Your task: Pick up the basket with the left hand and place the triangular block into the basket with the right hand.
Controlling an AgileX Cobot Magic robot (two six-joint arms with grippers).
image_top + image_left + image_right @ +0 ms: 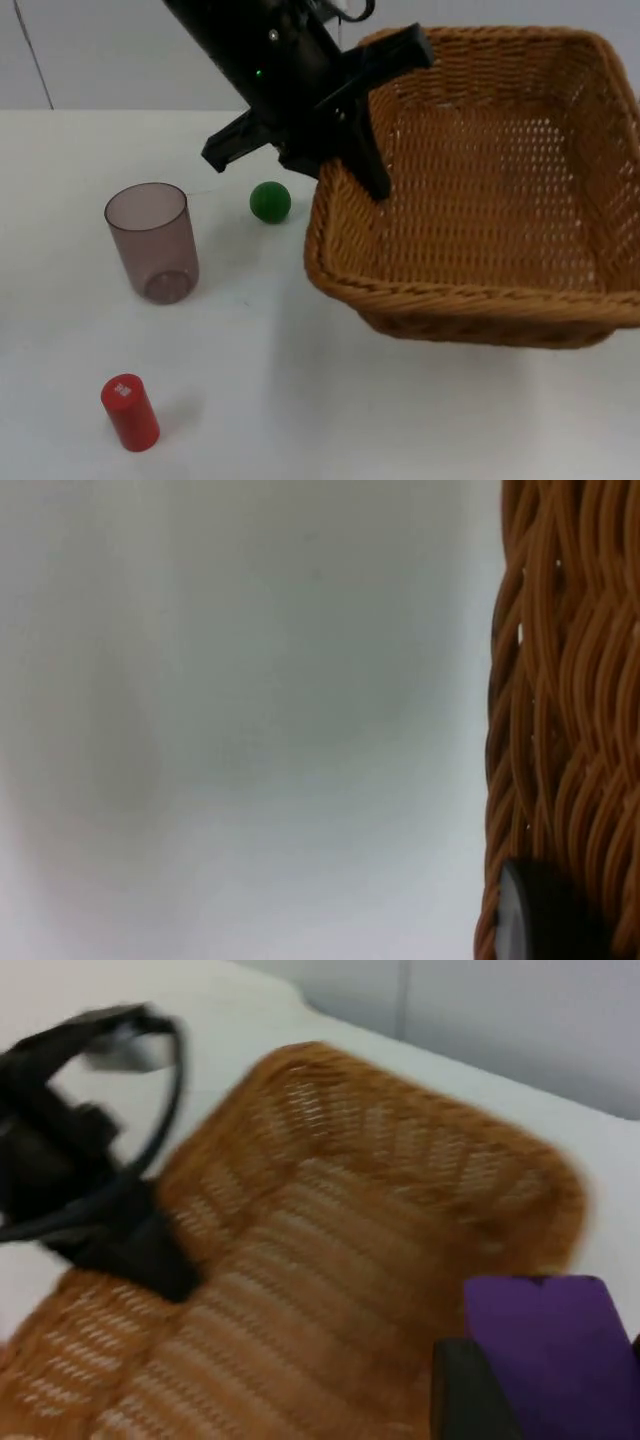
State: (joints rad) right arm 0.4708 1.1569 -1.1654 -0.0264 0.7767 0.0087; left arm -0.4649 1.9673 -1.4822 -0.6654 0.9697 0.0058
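The brown wicker basket hangs tilted above the right half of the table. My left gripper is shut on its left rim, reaching down from the upper left. In the left wrist view the basket's woven wall runs beside one black fingertip. My right gripper is shut on a purple block and is moving toward the basket, not yet over its inside. The block's exact shape is hard to make out.
On the white table left of the basket lie a green ball, an upright translucent cup and a red cylinder near the front edge. The grey partition wall closes the far side.
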